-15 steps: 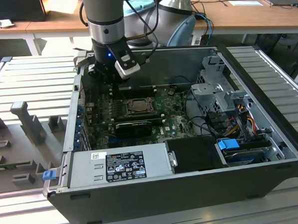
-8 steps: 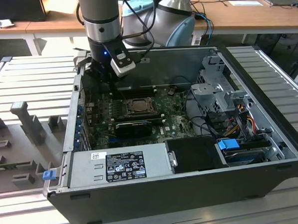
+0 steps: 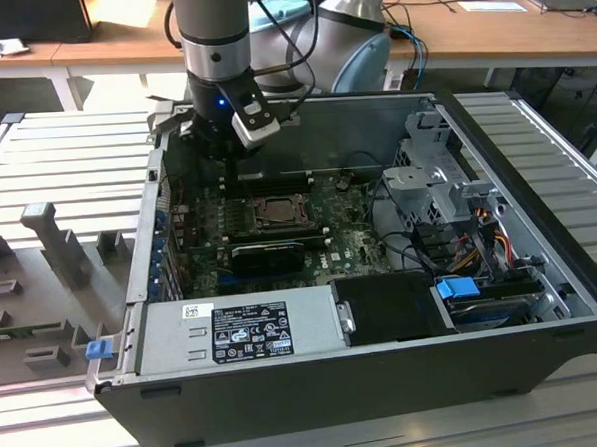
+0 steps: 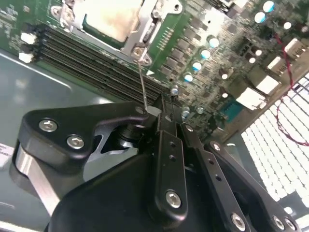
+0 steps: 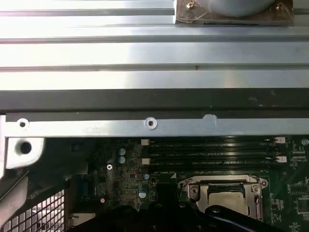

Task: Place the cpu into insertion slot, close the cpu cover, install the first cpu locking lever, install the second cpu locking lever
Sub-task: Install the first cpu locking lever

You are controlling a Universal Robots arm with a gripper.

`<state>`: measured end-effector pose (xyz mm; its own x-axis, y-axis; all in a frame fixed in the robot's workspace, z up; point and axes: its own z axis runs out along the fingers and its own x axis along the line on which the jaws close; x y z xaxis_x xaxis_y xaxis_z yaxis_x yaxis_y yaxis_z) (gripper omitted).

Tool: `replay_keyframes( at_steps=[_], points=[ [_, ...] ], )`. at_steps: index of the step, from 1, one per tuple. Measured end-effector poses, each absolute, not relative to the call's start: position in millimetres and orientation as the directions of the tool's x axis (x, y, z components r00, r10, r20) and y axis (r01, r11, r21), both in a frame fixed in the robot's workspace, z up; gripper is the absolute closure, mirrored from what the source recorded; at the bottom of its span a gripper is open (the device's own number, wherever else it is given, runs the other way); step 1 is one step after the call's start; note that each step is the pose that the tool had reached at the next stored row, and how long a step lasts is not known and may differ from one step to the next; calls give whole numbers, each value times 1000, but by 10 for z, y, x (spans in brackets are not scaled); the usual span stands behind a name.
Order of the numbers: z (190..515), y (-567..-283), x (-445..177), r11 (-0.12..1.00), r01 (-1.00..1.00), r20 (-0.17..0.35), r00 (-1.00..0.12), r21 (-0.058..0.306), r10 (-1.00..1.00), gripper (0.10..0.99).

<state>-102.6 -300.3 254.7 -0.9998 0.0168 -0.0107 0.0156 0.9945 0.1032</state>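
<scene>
The exterior view looks down at an angle from in front of the open computer case [image 3: 387,379], far enough back to take in the whole case and the arm [image 3: 214,38] above it. The second wrist view sits close over the green motherboard [image 4: 203,43], the first higher up with the board along the bottom. They share the insertion slot [image 4: 113,19], seen again in the first wrist view [image 5: 227,193], and the memory slots [image 5: 212,150] beside it.

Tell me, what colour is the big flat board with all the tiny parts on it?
Green. The motherboard shows best in the second wrist view.
</scene>
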Motion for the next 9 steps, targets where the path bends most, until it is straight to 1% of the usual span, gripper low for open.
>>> replay_keyframes(
  at_steps=[9],
  points=[
    [2533,-3003,-739,995,16,-9,-1000,102,17,980]
  ],
)
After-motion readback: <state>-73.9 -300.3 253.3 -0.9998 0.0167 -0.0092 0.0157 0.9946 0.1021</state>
